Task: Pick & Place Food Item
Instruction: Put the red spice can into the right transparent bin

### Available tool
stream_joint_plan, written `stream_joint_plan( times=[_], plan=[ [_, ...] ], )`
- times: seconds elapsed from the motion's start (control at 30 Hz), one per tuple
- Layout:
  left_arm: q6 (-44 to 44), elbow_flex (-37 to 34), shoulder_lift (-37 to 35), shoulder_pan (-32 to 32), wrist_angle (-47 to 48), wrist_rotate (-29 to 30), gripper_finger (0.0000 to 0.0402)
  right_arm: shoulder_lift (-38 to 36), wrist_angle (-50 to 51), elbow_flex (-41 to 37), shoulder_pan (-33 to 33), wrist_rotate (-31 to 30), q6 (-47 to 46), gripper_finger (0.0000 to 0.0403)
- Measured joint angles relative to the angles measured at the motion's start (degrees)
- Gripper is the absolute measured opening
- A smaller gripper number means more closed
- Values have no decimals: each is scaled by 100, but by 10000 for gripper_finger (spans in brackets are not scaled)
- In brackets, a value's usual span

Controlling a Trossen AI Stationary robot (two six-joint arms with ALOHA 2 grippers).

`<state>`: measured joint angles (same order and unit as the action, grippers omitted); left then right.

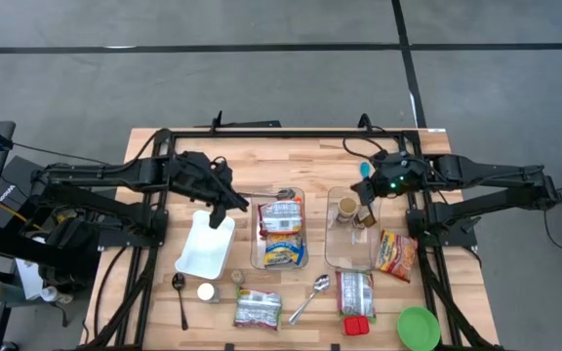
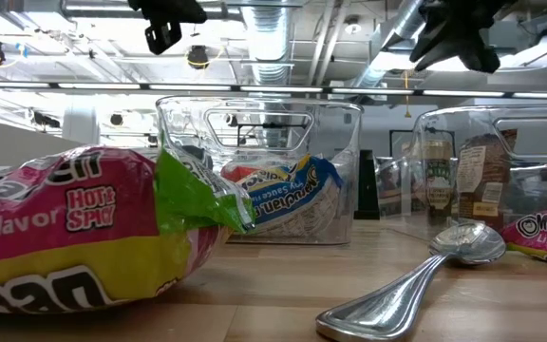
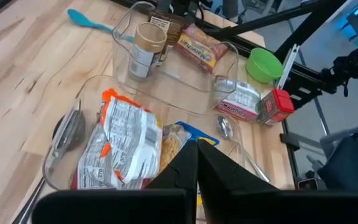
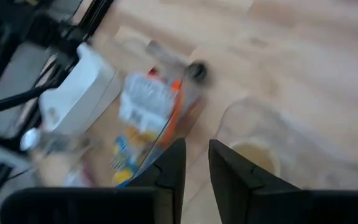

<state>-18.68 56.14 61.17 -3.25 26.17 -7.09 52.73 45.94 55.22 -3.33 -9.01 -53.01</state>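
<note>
Clear bin (image 1: pixel 350 255) holding cups: I am hovering my right claw (image 1: pixel 366 207) above it, nearly clenched and empty, left claw (image 1: pixel 216 218) clenched over the white tray (image 1: pixel 203 249).

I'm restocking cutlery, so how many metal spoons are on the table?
2. One metal spoon lies near the front edge between the two clear bins; a darker spoon lies front-left, below the white tray. Others may be hidden under packets.

You've got two clear bins (image 1: pixel 258 234) (image 1: pixel 332 244) on the table, five noodle packets (image 1: pixel 281 214) (image 1: pixel 283 253) (image 1: pixel 258 309) (image 1: pixel 356 291) (image 1: pixel 397 253), two metal spoons (image 1: pixel 308 298) (image 1: pixel 180 297), one white tray (image 1: pixel 206 246), one green bowl (image 1: pixel 418 328).
</note>
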Motion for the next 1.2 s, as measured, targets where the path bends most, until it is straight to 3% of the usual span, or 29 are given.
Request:
stream_joint_plan(
  times=[0.3,0.53,0.9,1.2],
  plan=[
    [66,0,0,-1,-19,0,0,-33,280,-2,876,446,-1343,58],
    [71,0,0,-2,-77,-2,0,-17,254,-2,1951,434,-2527,13],
    [81,0,0,-4,-71,-4,0,-17,242,-2,3394,-741,-3166,1],
    [81,0,0,-4,-69,-6,0,198,189,-2,4288,-1067,-2954,1]
  ],
)
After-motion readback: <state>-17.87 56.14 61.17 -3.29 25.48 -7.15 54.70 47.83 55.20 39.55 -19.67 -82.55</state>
